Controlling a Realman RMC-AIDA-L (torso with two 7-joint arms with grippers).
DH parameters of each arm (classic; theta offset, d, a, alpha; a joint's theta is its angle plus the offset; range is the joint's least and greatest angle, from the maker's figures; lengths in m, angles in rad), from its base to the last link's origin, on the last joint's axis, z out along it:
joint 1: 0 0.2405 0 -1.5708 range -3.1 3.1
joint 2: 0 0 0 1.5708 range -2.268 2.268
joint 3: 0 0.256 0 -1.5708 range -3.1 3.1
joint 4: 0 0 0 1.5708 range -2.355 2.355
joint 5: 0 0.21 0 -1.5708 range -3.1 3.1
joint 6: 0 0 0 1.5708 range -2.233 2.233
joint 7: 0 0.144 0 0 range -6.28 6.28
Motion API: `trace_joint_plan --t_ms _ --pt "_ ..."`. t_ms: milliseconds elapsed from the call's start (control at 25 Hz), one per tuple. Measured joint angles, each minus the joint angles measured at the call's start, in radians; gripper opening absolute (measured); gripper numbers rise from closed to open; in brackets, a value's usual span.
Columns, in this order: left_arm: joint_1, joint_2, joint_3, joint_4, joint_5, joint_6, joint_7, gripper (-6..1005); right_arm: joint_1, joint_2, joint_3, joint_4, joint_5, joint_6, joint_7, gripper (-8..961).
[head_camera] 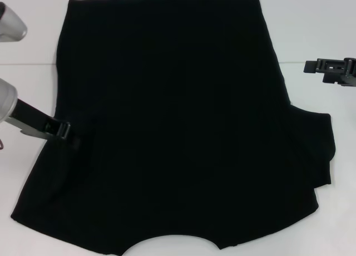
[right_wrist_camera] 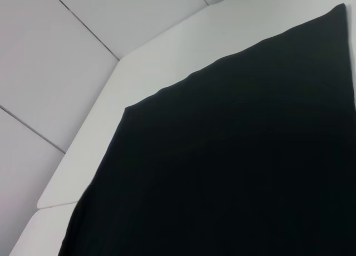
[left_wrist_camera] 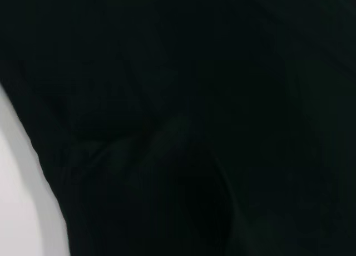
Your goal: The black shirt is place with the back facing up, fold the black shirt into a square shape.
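Shirt (head_camera: 178, 122) lies flat on the white surface (head_camera: 311, 33), covering most of it in the head view. Hem edge is at the far side, straight and smooth. Curved neckline cutout sits at the near edge, roughly central. On the shirt's right side a sleeve sticks out past the body, with its fabric lying in a loose, rounded flap. On the shirt's left side the edge runs in a slanted line, and a soft ridge of cloth shows near the left gripper. Fabric is plain matte black, few wrinkles visible.

Left gripper (head_camera: 71, 134) is raised at the shirt's left edge, about halfway along it, with its tip on or in the cloth. The jaws merge with the black fabric, so I cannot tell whether they are spread or pinching the edge. Left wrist view shows almost nothing but shirt (left_wrist_camera: 194, 122), with a rounded fold and a sliver of surface (left_wrist_camera: 22, 200) beside it.

Right gripper (head_camera: 328, 69) is off the shirt, to the right of its far right part, apart from the fabric. Its jaws are open. Right wrist view shows the shirt's (right_wrist_camera: 233, 172) straight edge and corner on the surface (right_wrist_camera: 167, 50).
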Motion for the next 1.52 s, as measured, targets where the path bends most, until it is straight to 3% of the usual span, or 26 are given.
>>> trace_joint_plan --t_ms 200,320,400,560,600,640,680,760,960,1280,1480,1520 --pt "-0.005 0.025 -0.063 -0.007 0.001 0.011 -0.089 34 -0.004 -0.003 0.0 0.001 0.0 0.006 -0.001 865" --pt "0.005 0.04 -0.15 -0.007 -0.018 0.04 -0.068 255 -0.005 -0.005 0.0 0.001 0.0 -0.002 0.001 861" --pt "0.026 0.045 -0.221 -0.011 -0.053 0.068 -0.006 298 -0.009 -0.009 0.0 0.001 -0.004 -0.02 0.003 853" --pt "0.085 0.041 -0.319 -0.054 -0.235 0.109 0.184 385 -0.011 -0.016 0.0 -0.009 -0.054 -0.064 -0.003 838" --pt "0.111 0.037 -0.333 -0.089 -0.336 0.132 0.279 407 -0.012 -0.019 0.001 -0.016 -0.079 -0.077 -0.003 834" --pt "0.111 0.037 -0.333 -0.089 -0.336 0.132 0.279 429 -0.012 -0.022 0.003 -0.027 -0.115 -0.102 0.002 830" --pt "0.15 0.029 -0.339 -0.161 -0.485 0.153 0.413 451 -0.012 -0.026 0.007 -0.04 -0.155 -0.127 0.013 827" --pt "0.174 0.018 -0.341 -0.212 -0.561 0.143 0.478 494 -0.015 -0.031 0.011 -0.065 -0.218 -0.173 0.042 819" --pt "0.184 0.01 -0.342 -0.249 -0.599 0.125 0.493 701 -0.026 -0.033 0.015 -0.092 -0.322 -0.233 0.105 800" --pt "0.17 0.006 -0.34 -0.253 -0.601 0.125 0.491 716 -0.027 -0.028 0.013 -0.061 -0.412 -0.24 0.137 769" --pt "0.17 0.004 -0.34 -0.254 -0.603 0.124 0.482 717 -0.02 -0.021 0.006 -0.017 -0.441 -0.192 0.15 542" --pt "0.17 0.004 -0.341 -0.254 -0.603 0.121 0.481 717 -0.018 -0.019 0.006 -0.007 -0.441 -0.18 0.15 543"
